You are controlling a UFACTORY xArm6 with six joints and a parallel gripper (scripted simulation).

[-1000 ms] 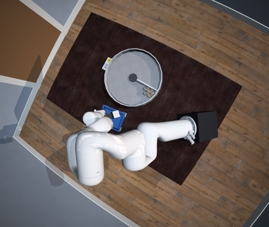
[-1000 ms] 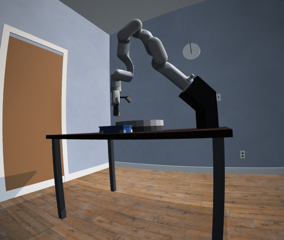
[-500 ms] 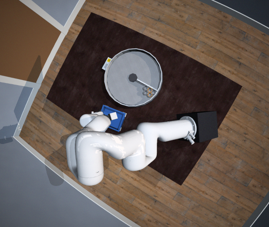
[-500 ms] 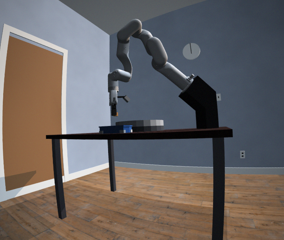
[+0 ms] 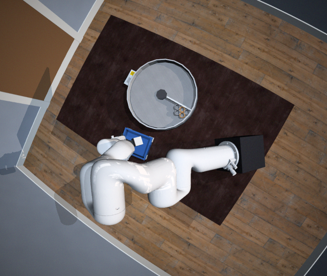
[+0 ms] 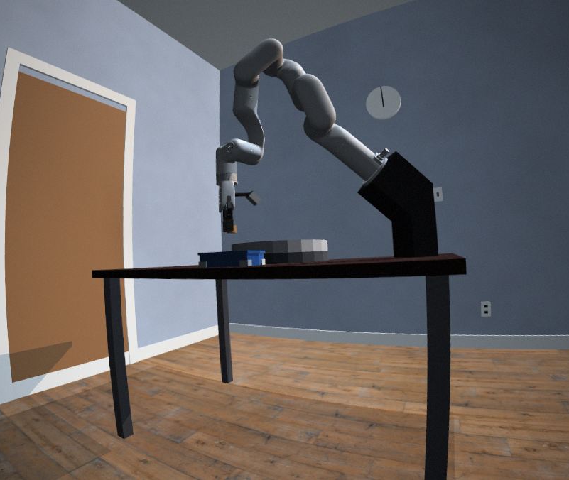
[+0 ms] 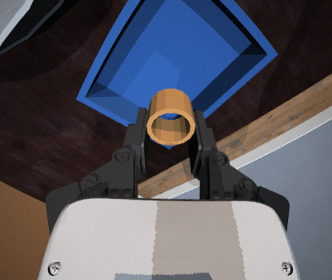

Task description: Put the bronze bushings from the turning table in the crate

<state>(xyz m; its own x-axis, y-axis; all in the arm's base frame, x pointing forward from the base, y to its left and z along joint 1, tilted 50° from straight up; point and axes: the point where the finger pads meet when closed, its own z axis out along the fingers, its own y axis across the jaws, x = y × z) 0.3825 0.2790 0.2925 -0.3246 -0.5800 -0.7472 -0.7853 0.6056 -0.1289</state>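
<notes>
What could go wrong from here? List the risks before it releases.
1. The gripper holds the bronze ring-shaped bushing well above the blue rectangular crate. Released from this height, it may bounce or roll out.
2. In the wrist view the bushing sits over the crate's near corner, not its middle, so a drop could strike the rim and land on the dark brown table top.
3. Bronze bushings remain packed against steel ones on the round grey turning table; a later grasp could catch the wrong piece.

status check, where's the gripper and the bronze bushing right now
Gripper shut on the orange-bronze ring bushing, above the blue square crate. Crate looks bare inside. More bushings wait on the grey round turning table. Nothing in the way.
</notes>
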